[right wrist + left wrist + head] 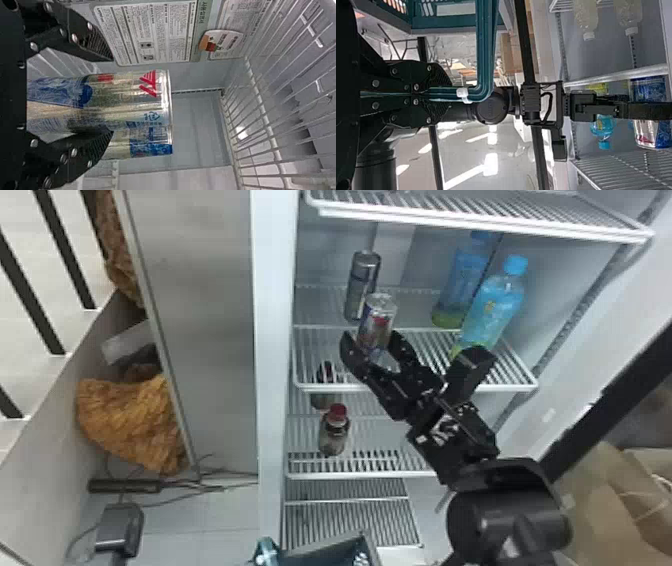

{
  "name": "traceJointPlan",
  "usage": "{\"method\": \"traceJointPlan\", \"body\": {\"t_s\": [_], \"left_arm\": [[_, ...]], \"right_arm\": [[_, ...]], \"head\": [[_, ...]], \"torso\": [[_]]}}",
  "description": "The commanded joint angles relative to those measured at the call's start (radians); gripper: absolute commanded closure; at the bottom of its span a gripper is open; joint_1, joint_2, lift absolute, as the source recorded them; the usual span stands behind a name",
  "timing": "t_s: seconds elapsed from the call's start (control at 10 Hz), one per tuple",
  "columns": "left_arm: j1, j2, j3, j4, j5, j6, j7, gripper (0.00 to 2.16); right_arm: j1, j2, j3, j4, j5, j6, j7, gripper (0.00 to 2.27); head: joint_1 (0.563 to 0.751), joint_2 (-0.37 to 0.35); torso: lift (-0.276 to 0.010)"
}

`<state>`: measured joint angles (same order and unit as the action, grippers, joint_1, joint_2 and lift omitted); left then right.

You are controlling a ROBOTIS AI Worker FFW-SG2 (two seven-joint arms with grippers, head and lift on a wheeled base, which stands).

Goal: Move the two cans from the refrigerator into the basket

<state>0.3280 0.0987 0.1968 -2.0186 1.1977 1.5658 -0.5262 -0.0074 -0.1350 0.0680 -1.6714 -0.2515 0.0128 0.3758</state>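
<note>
My right gripper (371, 343) is open at the refrigerator's middle shelf, its fingers on either side of the upright front can (378, 321). A second, silver-grey can (363, 277) stands behind it, slightly left. In the right wrist view, the gripper (111, 97) has the front can (126, 99) between its spread fingers, with the other can (152, 142) beside it. The basket (325, 551) is at the head view's bottom edge. In the left wrist view, my left gripper (449, 94) is shut on the teal handle (485, 51) of the basket (455, 21).
Two blue-capped bottles (492, 310) stand right of the cans. On the shelf below is a red-capped bottle (334, 435), with a dark-capped one (326, 390) behind. The upper shelf's front edge (475, 226) spans above the cans. A brown paper bag (600, 495) is at right.
</note>
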Motion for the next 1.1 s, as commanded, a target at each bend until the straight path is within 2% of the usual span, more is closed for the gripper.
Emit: {"method": "traceJointPlan", "body": {"t_s": [0.0,0.1,0.5,1.0], "left_arm": [[0.001,-0.001,0.001,0.0,0.001,0.005,0.0,1.2],[0.001,-0.002,0.001,0.0,0.001,0.005,0.0,1.2],[0.001,-0.005,0.003,0.0,0.003,0.005,0.0,1.2],[0.001,-0.01,0.005,0.0,0.003,0.005,0.0,1.2]], "right_arm": [[0.0,0.0,0.0,-0.006,0.002,0.019,0.0,0.93],[0.0,0.0,0.0,-0.009,0.004,0.019,0.0,1.1],[0.029,-0.003,-0.024,-0.063,-0.002,0.017,0.0,1.11],[0.177,-0.009,-0.074,-0.256,-0.04,0.08,0.006,1.11]], "head": [[0.695,-0.179],[0.695,-0.178],[0.695,-0.185],[0.695,-0.209]], "torso": [[-0.035],[-0.035],[-0.035],[-0.035]]}}
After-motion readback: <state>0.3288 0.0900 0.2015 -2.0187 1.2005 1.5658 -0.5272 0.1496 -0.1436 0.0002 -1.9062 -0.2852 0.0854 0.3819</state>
